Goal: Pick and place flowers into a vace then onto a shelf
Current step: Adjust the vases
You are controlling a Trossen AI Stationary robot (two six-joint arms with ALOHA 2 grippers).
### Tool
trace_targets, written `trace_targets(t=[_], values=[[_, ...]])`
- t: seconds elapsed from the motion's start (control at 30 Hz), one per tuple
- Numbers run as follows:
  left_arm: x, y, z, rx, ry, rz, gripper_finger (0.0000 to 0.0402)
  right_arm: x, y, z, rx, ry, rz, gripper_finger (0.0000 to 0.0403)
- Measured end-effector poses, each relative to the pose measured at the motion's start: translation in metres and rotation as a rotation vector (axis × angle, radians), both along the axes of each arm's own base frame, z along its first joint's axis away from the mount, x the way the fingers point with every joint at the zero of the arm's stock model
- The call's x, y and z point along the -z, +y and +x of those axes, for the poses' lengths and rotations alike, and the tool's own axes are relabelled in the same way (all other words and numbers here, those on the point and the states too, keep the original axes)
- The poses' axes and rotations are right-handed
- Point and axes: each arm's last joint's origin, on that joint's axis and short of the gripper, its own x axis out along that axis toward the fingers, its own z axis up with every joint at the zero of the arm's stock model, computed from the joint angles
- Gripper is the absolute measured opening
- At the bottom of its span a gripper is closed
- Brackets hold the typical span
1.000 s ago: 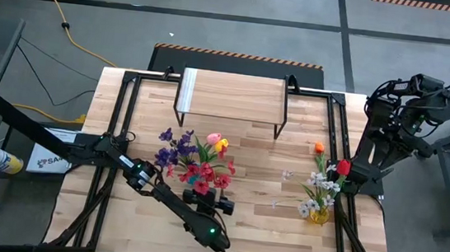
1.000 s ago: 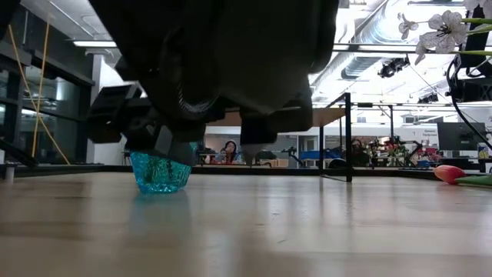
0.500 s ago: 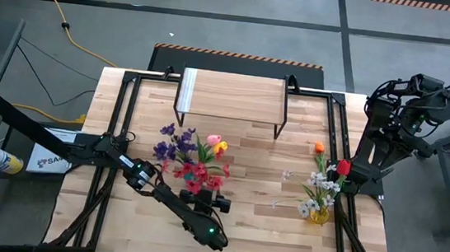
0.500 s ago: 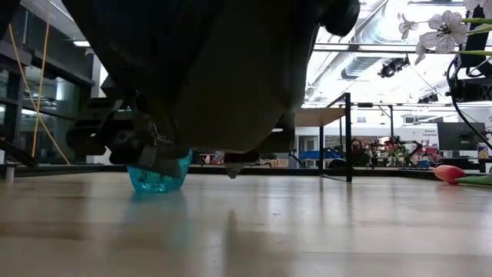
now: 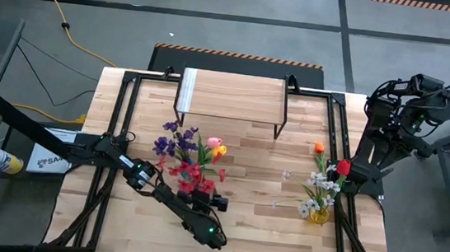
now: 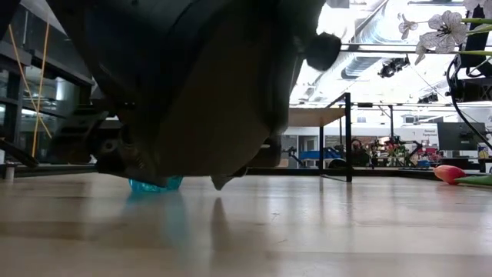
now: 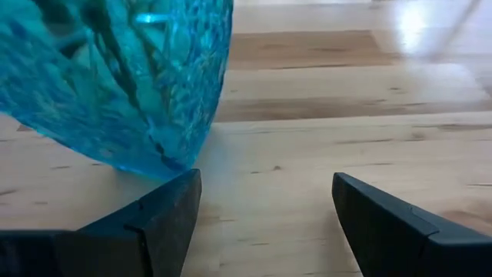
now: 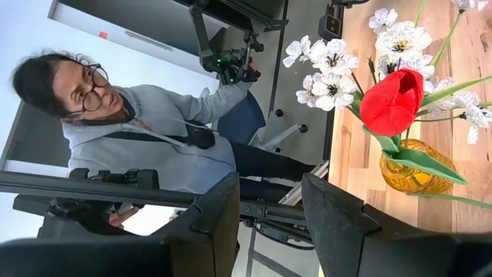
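The left claw [image 7: 265,211] is being held low over the near middle of the tabletop [image 5: 288,161], its fingers spread apart with bare wood between them — nothing is being pinched. A blue glass vase [image 7: 115,81] of mixed flowers [image 5: 189,156] is standing just beside one finger. The shelf [image 5: 232,95] is sitting at the far edge, well apart from the vase. On the right, a yellow vase [image 8: 419,165] is holding a red tulip [image 8: 392,100] and white blooms; the right claw [image 8: 269,211] is waiting beside it, slightly parted — gripping nothing.

no legible text (box label cropped)
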Motion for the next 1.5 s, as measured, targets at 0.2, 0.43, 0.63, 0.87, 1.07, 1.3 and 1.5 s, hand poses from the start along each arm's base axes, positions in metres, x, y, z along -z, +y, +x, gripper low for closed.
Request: trace_targets(t=[0.2, 0.43, 0.63, 0.87, 1.07, 1.3, 1.5], values=[[0.001, 0.000, -0.001, -0.011, 0.008, -0.014, 0.0326, 0.000, 0.000, 0.000, 0.000, 0.000, 0.000, 0.0133], [0.004, 0.003, -0.007, -0.030, 0.035, -0.013, 0.0326, 0.000, 0.000, 0.000, 0.000, 0.000, 0.000, 0.0133], [-0.001, 0.010, -0.019, -0.044, 0.070, -0.010, 0.0326, 0.000, 0.000, 0.000, 0.000, 0.000, 0.000, 0.0133], [-0.005, 0.012, -0.034, -0.053, 0.100, -0.011, 0.0326, 0.000, 0.000, 0.000, 0.000, 0.000, -0.001, 0.0133], [-0.005, 0.005, -0.040, -0.047, 0.107, -0.025, 0.0326, 0.000, 0.000, 0.001, 0.022, -0.007, -0.007, 0.0133], [-0.011, -0.003, -0.037, -0.026, 0.063, -0.046, 0.0326, 0.000, -0.001, 0.001, 0.024, -0.008, -0.007, 0.0133], [-0.023, -0.013, -0.031, 0.011, -0.007, -0.054, 0.0326, 0.000, -0.001, 0.001, 0.023, -0.007, -0.006, 0.0133]])
